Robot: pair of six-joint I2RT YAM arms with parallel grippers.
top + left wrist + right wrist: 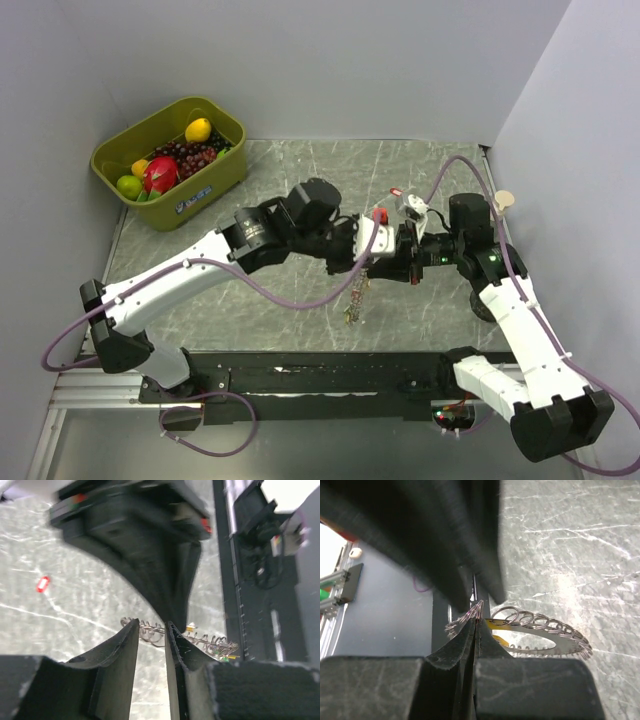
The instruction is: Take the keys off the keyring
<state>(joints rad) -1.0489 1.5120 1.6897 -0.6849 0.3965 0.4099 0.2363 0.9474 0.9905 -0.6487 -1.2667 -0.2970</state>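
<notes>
Near the middle of the top view, my right end effector [476,616] is pressed together, pinching the keyring [535,621], which hangs over the bench [280,170]. My left end effector [152,626] stands a little spread beside it. A hard pull could slip the keyring out and drop it.

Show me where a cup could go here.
Free: grey marbled tabletop behind the arms, right of green plastic fruit bin; between white left arm and black front rail. Crowded mid-right: left end effector meets right end effector at silvery beaded keyring.
</notes>
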